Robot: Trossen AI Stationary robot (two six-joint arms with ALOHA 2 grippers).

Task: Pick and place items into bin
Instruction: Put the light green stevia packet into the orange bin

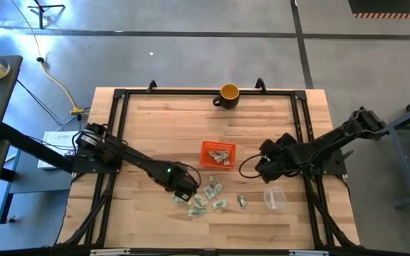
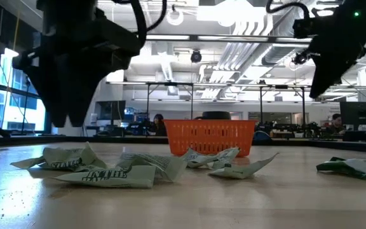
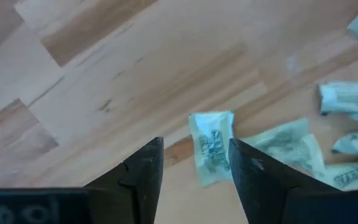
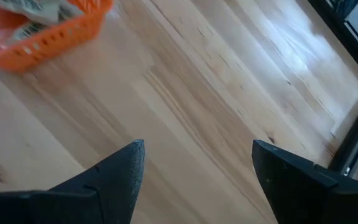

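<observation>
The orange bin [image 1: 218,153] stands mid-table with a few pale green and white wrapped items [image 1: 221,156] inside. Several more items [image 1: 212,192] lie scattered on the wood just near of it; they also show in the low view [image 2: 107,168]. My left gripper [image 1: 187,190] hovers open at the left end of that scatter. In the left wrist view [image 3: 196,144] its fingers stand on either side of one item [image 3: 211,146], above it. My right gripper [image 1: 260,165] is open and empty over bare wood right of the bin, whose corner shows in the right wrist view [image 4: 42,31].
A black mug with a yellow inside [image 1: 229,94] stands at the table's far edge. A clear plastic cup [image 1: 274,197] lies near my right gripper, toward the near edge. A black frame [image 1: 119,99] runs around the table. One item [image 1: 242,202] lies apart, between the scatter and the cup.
</observation>
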